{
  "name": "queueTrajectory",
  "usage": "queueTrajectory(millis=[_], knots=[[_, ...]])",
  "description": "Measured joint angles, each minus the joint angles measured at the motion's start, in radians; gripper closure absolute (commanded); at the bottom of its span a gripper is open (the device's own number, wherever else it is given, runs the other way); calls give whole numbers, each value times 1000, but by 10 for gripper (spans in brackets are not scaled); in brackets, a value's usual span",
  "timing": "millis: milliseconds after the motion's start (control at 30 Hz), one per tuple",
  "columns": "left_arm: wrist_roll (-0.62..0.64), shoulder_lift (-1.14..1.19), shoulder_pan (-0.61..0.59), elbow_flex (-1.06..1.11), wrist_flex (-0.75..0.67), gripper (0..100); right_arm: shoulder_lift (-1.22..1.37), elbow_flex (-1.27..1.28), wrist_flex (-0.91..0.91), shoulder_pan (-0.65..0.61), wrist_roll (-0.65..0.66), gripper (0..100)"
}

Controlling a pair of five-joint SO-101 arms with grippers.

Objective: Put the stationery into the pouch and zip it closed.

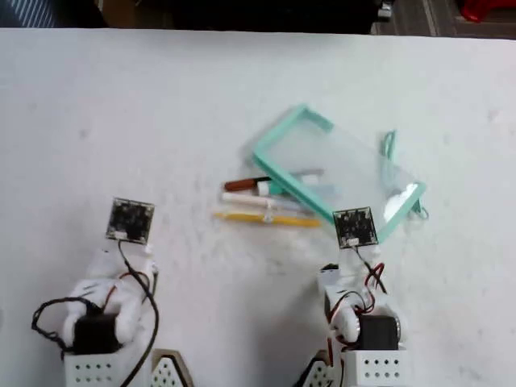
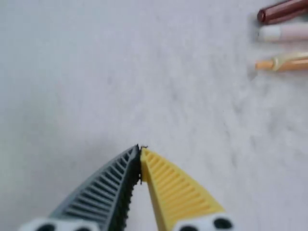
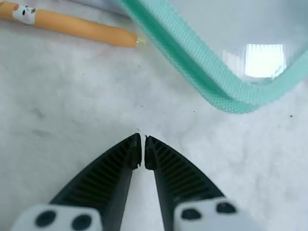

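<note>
Left gripper (image 2: pixel 140 151) pressed together, tips touching, nothing between them; it hangs over bare table (image 2: pixel 96 72) at the lower left of the high view, well apart from the pens. Probably idle there, out of the other arm's way. Right gripper (image 3: pixel 143 139) all but closed, a hairline gap at the tips, empty. It sits low and right of centre in the high view, near the teal corner of the pouch (image 1: pixel 317 118). That pouch is clear with a teal edge and lies flat and slanted, right of centre. 4 pens lie side by side just left of it: brown pen (image 1: pixel 246 185), white-and-teal pen, white pen, yellow pen (image 1: pixel 266 218). Their right ends reach its long edge; inside or underneath, cannot tell. Judgement: loading barely begun, zip not yet closed. Pens aimed at that edge would suit pushing them in lengthwise.
</note>
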Motion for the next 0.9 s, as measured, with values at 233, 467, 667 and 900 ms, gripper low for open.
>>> queueTrajectory(millis=[233,467,667,900], knots=[[0,-5,-3,-259,0,977,0,0,0,0,0,981],[0,-11,-3,-448,0,977,0,0,0,0,0,981],[0,-11,-2,-456,-38,977,0,0,0,0,0,978],[0,-12,198,-445,-95,976,0,0,0,0,0,978]])
